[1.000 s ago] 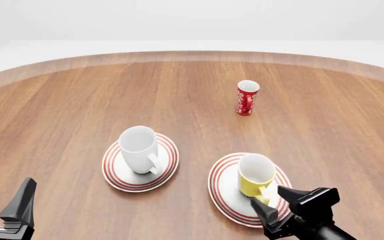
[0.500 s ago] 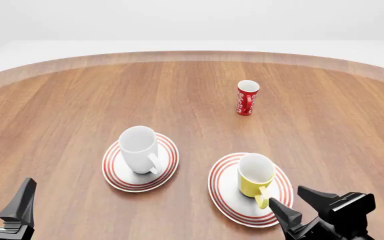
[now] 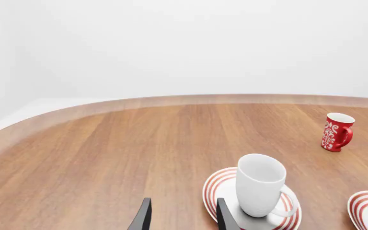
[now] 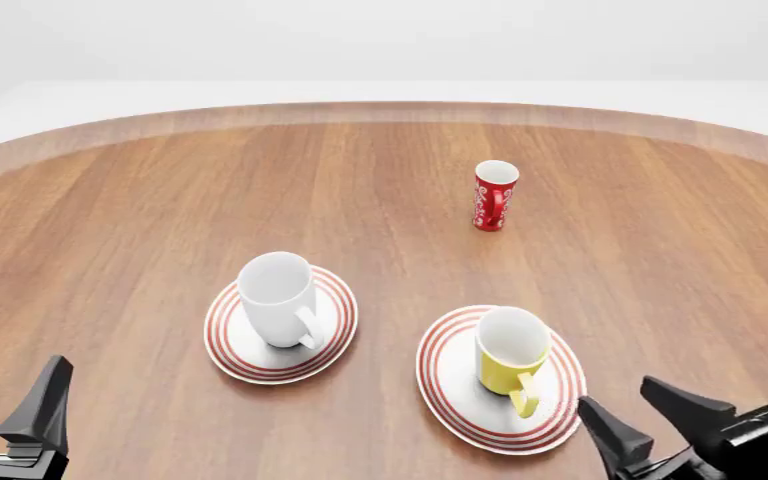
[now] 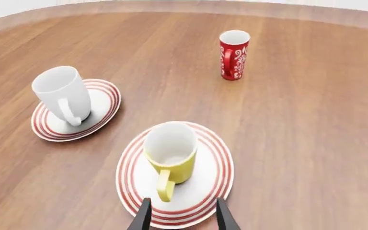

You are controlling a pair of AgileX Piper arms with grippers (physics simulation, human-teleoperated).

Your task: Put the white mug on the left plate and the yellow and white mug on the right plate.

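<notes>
Wooden tabletop point(image 4: 157, 200) stretches ahead of me, reddish-brown and curved at its far edge; both my claws hang over its near side with nothing in them.

Right claw point(image 4: 651, 420) sits at the near right corner of the front view, its two dark fingers spread apart and gripping nothing; it is just beside the near rim of the right plate point(image 4: 444, 395) but apart from it; in its own wrist view the fingertips point(image 5: 144, 215) frame that plate's near edge, and I cannot tell whether they brush it.

Yellow and white mug point(image 4: 510, 350) stands upright on the right plate, white inside, its yellow handle turned toward the near side, toward my right claw; nothing holds it.

Left claw point(image 4: 4, 400) rests at the near left corner, fingers parted, empty, well apart from the left plate point(image 4: 231, 355); its wrist view shows two fingertips point(image 3: 143, 218) with bare wood between them.

White mug point(image 4: 279, 298) stands upright on the left plate, handle toward the near right, untouched by either claw.

Farther back, right of centre, a slim red mug point(image 4: 495, 196) with white markings stands alone on the wood, well apart from both plates.
</notes>
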